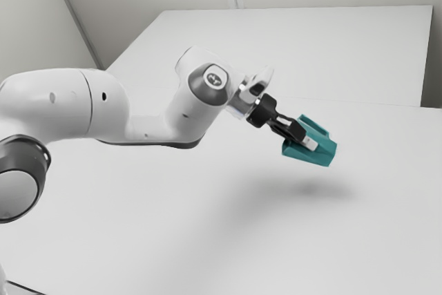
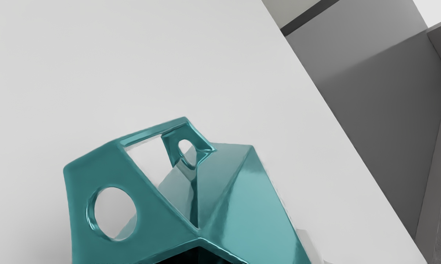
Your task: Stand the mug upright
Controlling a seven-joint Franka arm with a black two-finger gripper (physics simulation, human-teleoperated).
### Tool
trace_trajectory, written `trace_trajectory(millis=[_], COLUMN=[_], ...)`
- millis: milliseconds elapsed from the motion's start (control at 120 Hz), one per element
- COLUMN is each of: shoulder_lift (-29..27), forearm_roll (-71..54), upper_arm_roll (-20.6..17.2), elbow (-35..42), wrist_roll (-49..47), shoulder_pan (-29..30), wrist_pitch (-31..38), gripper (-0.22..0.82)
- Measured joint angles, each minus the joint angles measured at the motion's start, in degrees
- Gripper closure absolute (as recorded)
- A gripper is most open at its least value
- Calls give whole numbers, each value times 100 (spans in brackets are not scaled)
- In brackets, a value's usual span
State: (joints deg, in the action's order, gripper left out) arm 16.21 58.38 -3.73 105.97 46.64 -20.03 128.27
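Gripper (image 1: 310, 142) closed on mug (image 1: 319, 158), mug tilted, clear of table (image 1: 173, 240). Looks stiff, likely light; glossy faces may slip. Best hold: flat wall (image 2: 257, 205), away from holed part (image 2: 152, 216).

The teal mug (image 2: 257, 198) looks smooth and glossy, its flat facets and edges catching bright highlights like glazed or lacquered metal. The white table (image 1: 173, 240) looks smooth and matt. The arm's white casing (image 1: 52, 105) has a soft sheen.
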Motion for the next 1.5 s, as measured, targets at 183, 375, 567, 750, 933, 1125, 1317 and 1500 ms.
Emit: trace_trajectory(millis=[183,375,567,750,933,1125,1317,1500], shoulder_lift=[-477,-814,-1087,-1320,-1480,-1736,-2055,-2389], forearm_roll=[-1345,-2567,-3564,-4496,-5451,-5983,-6178,-6224], upper_arm_roll=[-37,-180,-453,-518,-523,-522,-523,-523], elbow=[329,609,750,960,1043,1338,1795,2199], wrist_roll=[-610,-1170,-1647,-2110,-2575,-3030,-3455,-3809], shoulder_pan=[277,705,1286,1478,1616,1767,1919,1924], wrist_pitch=[-26,-93,-354,-687,-956,-1080,-1096,-1076], gripper=[78,79,79,79,78,78,78,78])
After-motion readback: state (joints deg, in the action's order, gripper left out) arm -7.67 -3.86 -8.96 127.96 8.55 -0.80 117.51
